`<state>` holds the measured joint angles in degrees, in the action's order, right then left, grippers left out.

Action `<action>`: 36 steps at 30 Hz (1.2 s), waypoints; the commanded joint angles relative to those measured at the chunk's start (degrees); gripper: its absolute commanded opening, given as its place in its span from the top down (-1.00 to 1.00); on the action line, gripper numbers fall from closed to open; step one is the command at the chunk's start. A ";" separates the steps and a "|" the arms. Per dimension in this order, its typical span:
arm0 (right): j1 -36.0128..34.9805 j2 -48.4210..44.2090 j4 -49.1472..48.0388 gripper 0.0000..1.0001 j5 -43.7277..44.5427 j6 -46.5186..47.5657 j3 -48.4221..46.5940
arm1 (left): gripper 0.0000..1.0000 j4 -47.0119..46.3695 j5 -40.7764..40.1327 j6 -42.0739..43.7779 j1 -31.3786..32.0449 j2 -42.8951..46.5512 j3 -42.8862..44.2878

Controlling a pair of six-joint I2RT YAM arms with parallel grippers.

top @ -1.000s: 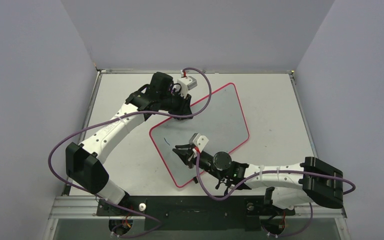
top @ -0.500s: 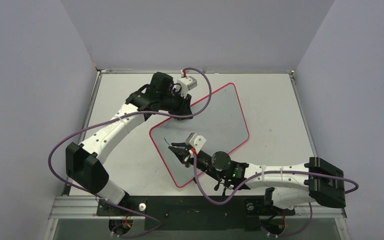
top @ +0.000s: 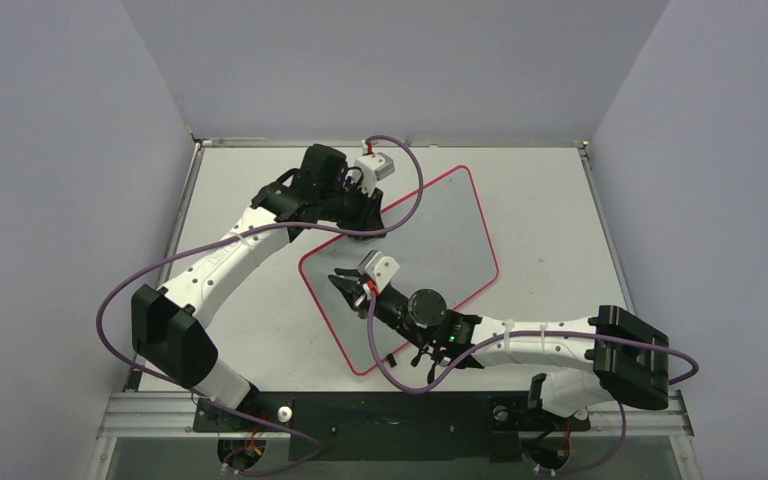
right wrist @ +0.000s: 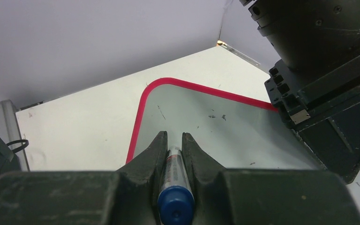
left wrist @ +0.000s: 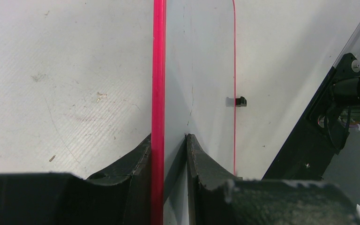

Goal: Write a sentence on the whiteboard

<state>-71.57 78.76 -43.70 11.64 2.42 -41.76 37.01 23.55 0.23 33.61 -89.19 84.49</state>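
Pinching whiteboard [top: 438,228] rim: left tool [left wrist: 168,139], upper centre of top view, fingers pressed either side of red edge. Whiteboard on bench [top: 550,190], mid-frame, turned askew. Right tool [right wrist: 174,138] over board's lower-left part, clamped on blue-ended marker [right wrist: 175,197], which points toward board's rounded corner.

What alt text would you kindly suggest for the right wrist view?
The right hand clamps a marker with a blue end, pointing toward the whiteboard, whose red rim curves round a corner just ahead. The left arm, black and bulky, fills the upper right.
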 commanded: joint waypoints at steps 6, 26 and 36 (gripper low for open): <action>1.25 0.98 -4.02 1.00 0.97 0.37 -2.55 | 1.00 1.94 -9.88 7.57 0.45 -0.91 -1.47; 3.26 -1.82 -0.69 1.00 6.13 -0.82 1.26 | 1.00 1.79 -9.97 7.55 0.54 -0.72 -1.51; 3.06 -5.59 1.06 1.00 6.52 -2.41 5.57 | 1.00 1.79 -9.84 7.46 0.58 -0.72 -1.52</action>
<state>-68.66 75.66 -43.48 16.95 1.04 -37.60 36.97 23.51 0.30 33.65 -89.19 84.47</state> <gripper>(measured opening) 0.103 0.208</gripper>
